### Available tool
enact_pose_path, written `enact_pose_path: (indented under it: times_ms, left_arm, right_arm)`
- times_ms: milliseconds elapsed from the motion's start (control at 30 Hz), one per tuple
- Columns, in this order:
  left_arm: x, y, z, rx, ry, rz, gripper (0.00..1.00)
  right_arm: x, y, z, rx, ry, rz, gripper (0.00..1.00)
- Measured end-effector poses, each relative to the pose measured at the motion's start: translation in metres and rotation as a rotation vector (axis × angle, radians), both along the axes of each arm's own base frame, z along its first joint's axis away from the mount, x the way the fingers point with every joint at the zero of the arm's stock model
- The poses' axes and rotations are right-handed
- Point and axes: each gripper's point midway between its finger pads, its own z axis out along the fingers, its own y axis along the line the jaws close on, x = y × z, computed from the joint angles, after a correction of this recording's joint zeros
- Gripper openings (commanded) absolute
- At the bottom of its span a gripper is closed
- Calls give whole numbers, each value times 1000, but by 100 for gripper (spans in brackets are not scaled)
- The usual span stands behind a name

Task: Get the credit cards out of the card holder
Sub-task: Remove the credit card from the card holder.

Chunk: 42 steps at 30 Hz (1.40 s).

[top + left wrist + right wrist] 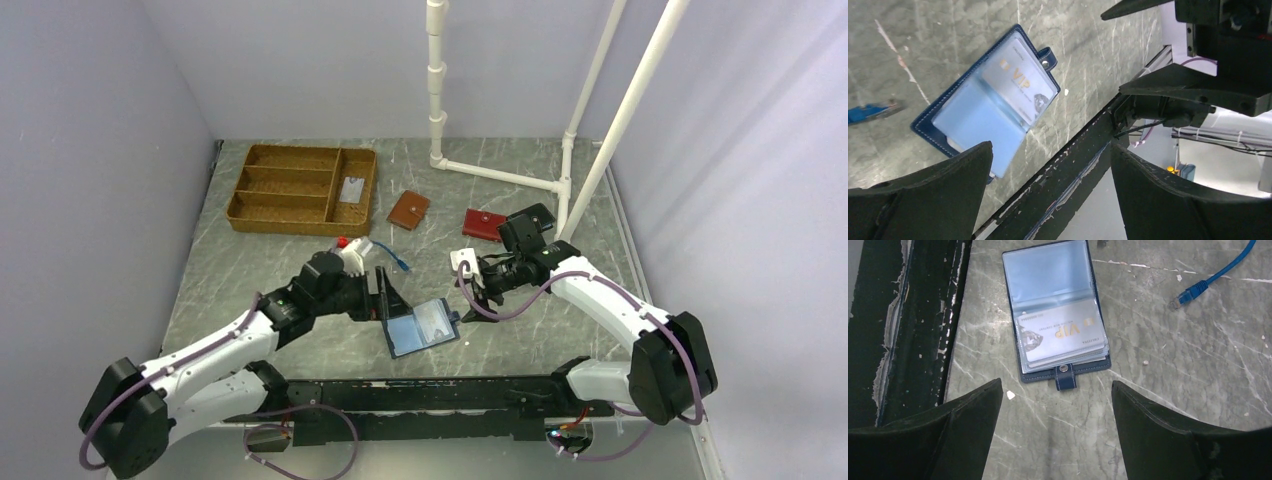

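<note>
Top external view: a woven brown divided tray (290, 185) sat on the grey marbled table (230, 280), well beyond the left gripper (388, 298), with one loose pale card (351, 190) in its right-hand compartment. The left gripper hung low over the table, its two dark fingers spread wide and holding nothing. A short blue cable (397, 261) lay just beyond it. A tan-brown leather wallet (408, 210) lay farther out, shut.

The small navy blue leather bifold card holder (422, 327) lay open and flat between the two grippers, just ahead of the left fingertips and touching neither arm. In its clear plastic sleeves sat the credit cards (1063, 337): a thin stack, the top one pale grey-white with gold "VIP" lettering. The other sleeve page looked plain glossy blue.

The right gripper (470, 288) hovered just to the holder's far right side, jaws also wide apart and empty. In its wrist view the holder lay straight ahead between the fingers, its snap tab pointing back toward the gripper. A shut red wallet (483, 224) lay just beyond the right gripper.
</note>
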Motion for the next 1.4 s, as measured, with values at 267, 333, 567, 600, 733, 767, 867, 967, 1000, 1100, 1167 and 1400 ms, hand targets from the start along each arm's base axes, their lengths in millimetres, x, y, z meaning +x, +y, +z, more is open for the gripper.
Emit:
enact_pose_path:
  times_ms: [267, 333, 567, 600, 733, 767, 867, 967, 1000, 1100, 1167, 1400]
  left_arm:
    - [-5, -26, -5, 27, -45, -24, 92]
    - [-2, -30, -4, 16, -55, -15, 92]
    - [6, -37, -11, 9, -54, 11, 93]
    - [7, -38, -12, 10, -51, 11, 93]
    - [8, -40, -17, 0, -40, 20, 93]
    - [7, -39, -19, 1, -35, 22, 93]
    - [6, -36, -26, 3, -20, 36, 93]
    - [4, -33, -30, 1, -7, 50, 93]
    - [4, -33, -30, -4, -3, 55, 93]
    - [4, -35, -28, -23, 3, 64, 92]
    - [4, -35, -27, -32, 9, 70, 92]
    - [5, -37, -25, -48, 18, 79, 92]
  right_arm:
    - [-3, 0, -1, 9, 12, 19, 83]
    - [-4, 0, -2, 10, 13, 24, 84]
    - [-4, 0, -2, 10, 8, 29, 84]
    - [-4, 0, -2, 10, 8, 29, 84]
    - [-4, 0, -2, 10, 9, 29, 84]
    - [-4, 0, -2, 10, 9, 29, 84]
    - [-4, 0, -2, 9, 12, 28, 83]
    - [-4, 0, -4, 5, 28, 21, 84]
    - [-5, 0, -4, 4, 37, 17, 83]
    - [-6, 1, -7, 1, 74, 2, 83]
    - [-6, 2, -8, -3, 100, -15, 82]
    - [-2, 8, -9, -5, 199, -81, 81]
